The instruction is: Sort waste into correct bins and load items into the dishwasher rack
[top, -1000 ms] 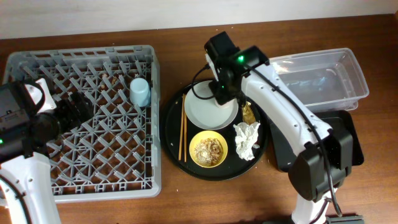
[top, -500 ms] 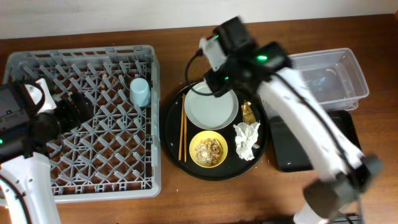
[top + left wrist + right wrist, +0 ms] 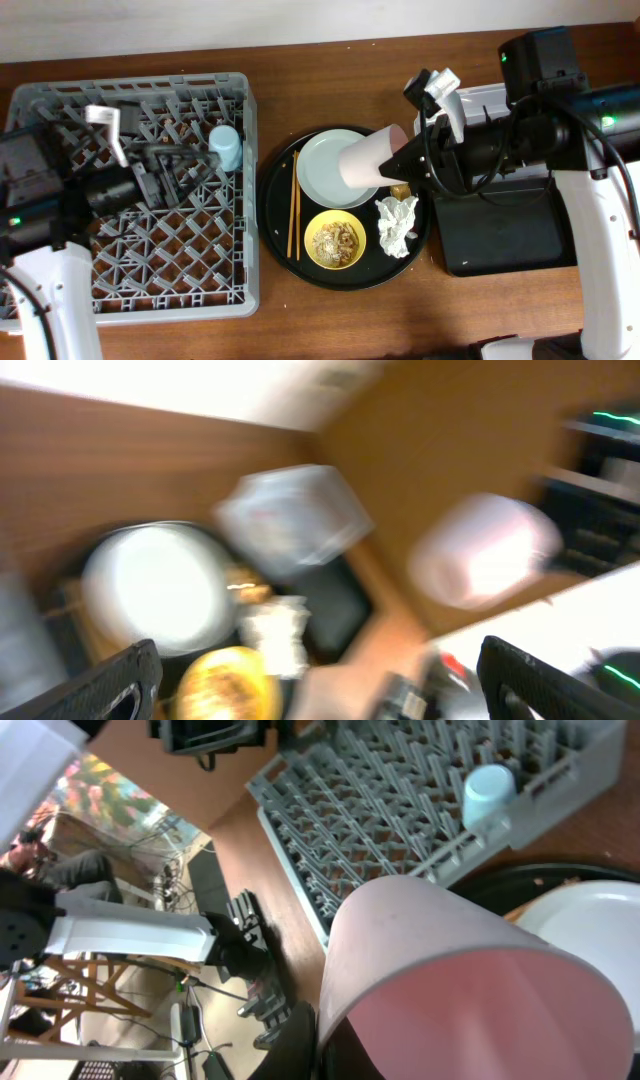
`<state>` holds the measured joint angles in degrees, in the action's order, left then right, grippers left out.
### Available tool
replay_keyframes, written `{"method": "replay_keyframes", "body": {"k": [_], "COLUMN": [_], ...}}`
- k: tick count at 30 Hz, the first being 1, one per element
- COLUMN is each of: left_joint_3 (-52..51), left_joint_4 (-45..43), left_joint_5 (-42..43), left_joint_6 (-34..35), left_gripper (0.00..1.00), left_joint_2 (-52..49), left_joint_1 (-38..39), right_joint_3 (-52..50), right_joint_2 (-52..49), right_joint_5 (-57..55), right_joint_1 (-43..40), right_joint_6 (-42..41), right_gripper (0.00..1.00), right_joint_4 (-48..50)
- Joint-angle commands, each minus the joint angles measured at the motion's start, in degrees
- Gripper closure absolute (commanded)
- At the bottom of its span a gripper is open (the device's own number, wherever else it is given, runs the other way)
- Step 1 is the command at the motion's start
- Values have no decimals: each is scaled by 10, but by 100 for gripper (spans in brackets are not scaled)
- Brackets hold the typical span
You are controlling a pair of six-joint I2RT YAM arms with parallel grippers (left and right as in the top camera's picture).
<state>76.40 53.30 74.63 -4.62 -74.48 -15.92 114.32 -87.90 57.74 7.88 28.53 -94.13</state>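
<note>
My right gripper (image 3: 404,166) is shut on the small pink cup (image 3: 368,160) and holds it tilted above the pale round plate (image 3: 328,172); the cup fills the lower right of the right wrist view (image 3: 460,980). My left gripper (image 3: 178,165) is open and empty over the grey dishwasher rack (image 3: 60,100), left of the blue cup (image 3: 225,147) standing in it. Two chopsticks (image 3: 294,205), a yellow bowl (image 3: 335,241) with beige scraps, a white napkin (image 3: 396,224) and a mostly hidden gold wrapper (image 3: 400,189) lie on the round black tray (image 3: 275,215). The left wrist view is blurred; its fingers (image 3: 320,665) are wide apart.
The clear tub (image 3: 560,110) sits at the back right, partly covered by my right arm. The shallow black rectangular tray (image 3: 500,240) lies in front of it. The rack (image 3: 420,780) and blue cup (image 3: 488,790) show in the right wrist view.
My right arm has swung from behind the plate to the right side and now holds the pink cup lifted over the plate. My left gripper has reached rightward across the rack.
</note>
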Motion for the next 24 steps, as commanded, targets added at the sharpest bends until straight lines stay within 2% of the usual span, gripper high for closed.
{"method": "replay_keyframes", "body": {"k": [1,5,8,11,17,21,24], "left_joint_3": [5,5,5,5,5,5,5], "left_joint_4": [-3,-99,-126,-126,-139,-139,-138], "left_joint_5": [156,155,127,111,111,111,115], "left_joint_6": [-41,-41,-41,-41,-41,-40,-40], "left_gripper": [1,1,0,1,2,2,9], "left_joint_2": [5,4,4,4,4,4,4], "left_joint_1": [86,216,246,264,266,266,266], "right_joint_3": [3,3,3,3,3,3,3], "right_joint_2": [10,10,10,10,9,-7,-12], "right_joint_5": [85,132,197,211,170,166,179], "right_joint_1": [-5,-5,-4,1,83,91,91], "right_joint_6": [43,43,43,43,43,43,43], "right_gripper": [96,96,96,96,96,96,96], "right_joint_4": [-2,-1,0,0,1,9,31]}}
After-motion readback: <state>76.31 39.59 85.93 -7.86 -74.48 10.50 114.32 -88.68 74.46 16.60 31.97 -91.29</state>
